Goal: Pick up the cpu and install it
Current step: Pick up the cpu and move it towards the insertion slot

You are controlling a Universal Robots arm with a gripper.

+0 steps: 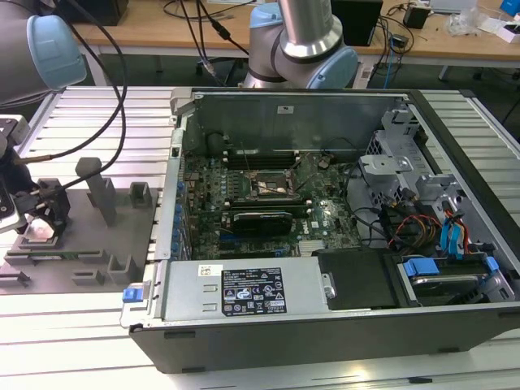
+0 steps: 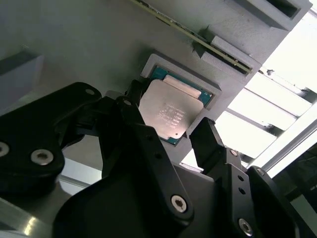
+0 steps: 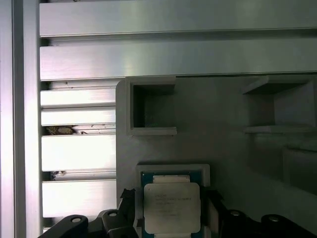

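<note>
Cpu point(image 2: 168, 111): silvery square chip lying flat in a pale recessed nest point(image 3: 205, 171) of the grey fixture plate point(image 1: 81, 244), at the exterior view's left, well apart from the open computer case point(image 1: 325, 325). Gripper point(image 2: 167, 119): poised over the chip, black fingers point(image 2: 210, 144) spread apart, one either side, not clamped.

The scene is a robotics lab bench set up for computer assembly. The worktop point(image 1: 73, 333) is ribbed aluminium profile, and a grey fixture plate point(image 1: 85, 231) with moulded blocks lies right beneath the end effector point(image 1: 39, 221). Well apart from the end effector stands an opened computer case point(image 1: 284, 345), its green motherboard point(image 1: 203, 175) bare. Beyond the case, the robot arm's base point(image 1: 305, 49) wears pale blue caps, and wooden desks point(image 1: 146, 28) carry loose cables point(image 1: 195, 32).
</note>
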